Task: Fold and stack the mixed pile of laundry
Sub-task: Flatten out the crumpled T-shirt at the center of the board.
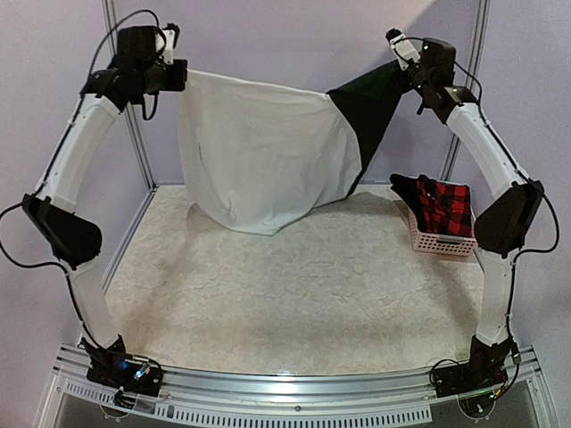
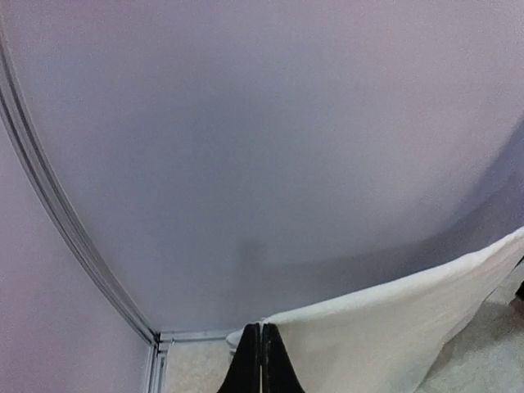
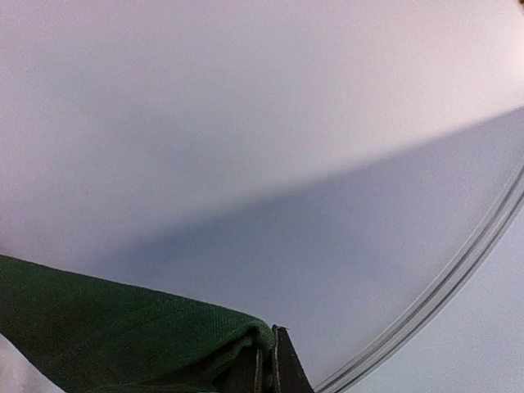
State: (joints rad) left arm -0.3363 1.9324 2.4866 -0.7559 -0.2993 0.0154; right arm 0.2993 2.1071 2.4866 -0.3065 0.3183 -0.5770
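Both arms are raised high at the back and a large white cloth (image 1: 259,152) hangs stretched between them. Its right end is dark green (image 1: 370,111). My left gripper (image 1: 183,76) is shut on the white top corner; in the left wrist view the closed fingertips (image 2: 262,329) pinch the white cloth's edge (image 2: 393,327). My right gripper (image 1: 399,64) is shut on the green corner, and the green fabric (image 3: 123,327) bunches against the closed tips (image 3: 270,334). The cloth's bottom edge hangs down to the table (image 1: 268,294). A red-and-black checked shirt (image 1: 446,203) lies in the basket.
A small pink perforated basket (image 1: 439,242) stands at the right of the table and holds the checked shirt and a dark piece (image 1: 406,187). Lilac walls with metal posts (image 1: 134,134) enclose the back and sides.
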